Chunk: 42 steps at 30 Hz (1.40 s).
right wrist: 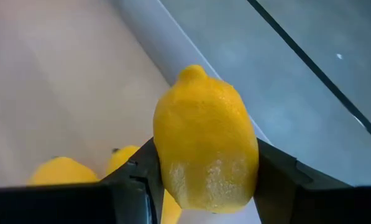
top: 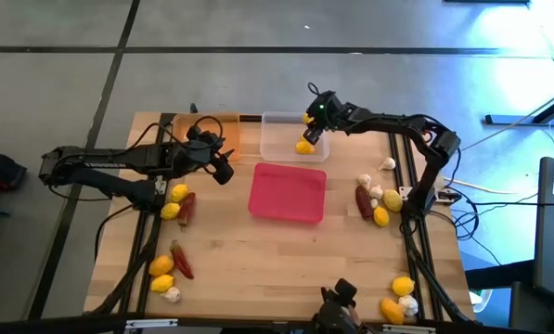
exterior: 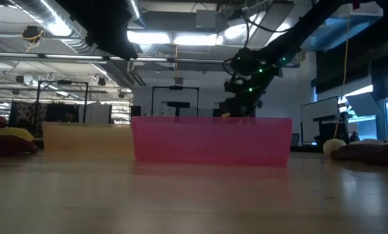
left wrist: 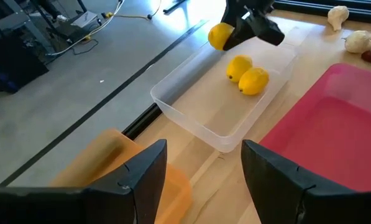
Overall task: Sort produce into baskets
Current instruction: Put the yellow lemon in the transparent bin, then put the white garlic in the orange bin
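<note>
Above clear tray (top: 281, 125): right gripper (right wrist: 201, 180) clamped on lemon (right wrist: 204, 149), nub end pointing away from wrist; left gripper (left wrist: 204, 174) apart.

In the low view the pink tray (exterior: 211, 139) hides most of the clear tray behind it. In the right wrist view the lemon (right wrist: 205, 140) covers the fingertips, and two lemons (right wrist: 61, 170) below are blurred, perhaps partly cut off.

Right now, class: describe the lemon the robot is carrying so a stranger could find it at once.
Find the clear tray at the table's far edge. Above its right end hangs the right gripper, shut on a lemon. Unlike the two lemons lying in the tray, it is held in the air.
</note>
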Each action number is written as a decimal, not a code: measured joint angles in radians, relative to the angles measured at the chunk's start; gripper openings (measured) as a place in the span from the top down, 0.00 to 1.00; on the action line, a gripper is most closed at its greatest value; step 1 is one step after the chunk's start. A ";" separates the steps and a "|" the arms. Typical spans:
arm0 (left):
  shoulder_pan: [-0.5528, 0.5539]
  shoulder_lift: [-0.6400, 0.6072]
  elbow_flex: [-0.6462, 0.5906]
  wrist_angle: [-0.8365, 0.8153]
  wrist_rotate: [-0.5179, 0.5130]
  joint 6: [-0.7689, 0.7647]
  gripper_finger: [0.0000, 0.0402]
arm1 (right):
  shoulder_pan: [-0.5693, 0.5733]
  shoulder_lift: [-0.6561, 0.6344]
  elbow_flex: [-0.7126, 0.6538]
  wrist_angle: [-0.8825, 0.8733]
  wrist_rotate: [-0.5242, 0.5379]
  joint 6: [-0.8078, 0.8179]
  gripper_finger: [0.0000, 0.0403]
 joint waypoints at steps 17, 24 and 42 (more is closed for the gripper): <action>0.000 0.000 0.000 0.000 0.000 0.001 0.49 | 0.000 0.011 0.000 -0.017 0.015 0.000 0.36; 0.000 0.000 0.000 0.000 0.000 0.002 0.49 | 0.002 -0.007 0.027 -0.097 0.004 0.000 0.35; -0.002 0.000 0.000 -0.001 0.000 0.010 0.49 | 0.175 -0.452 0.074 -0.760 -0.069 0.109 0.34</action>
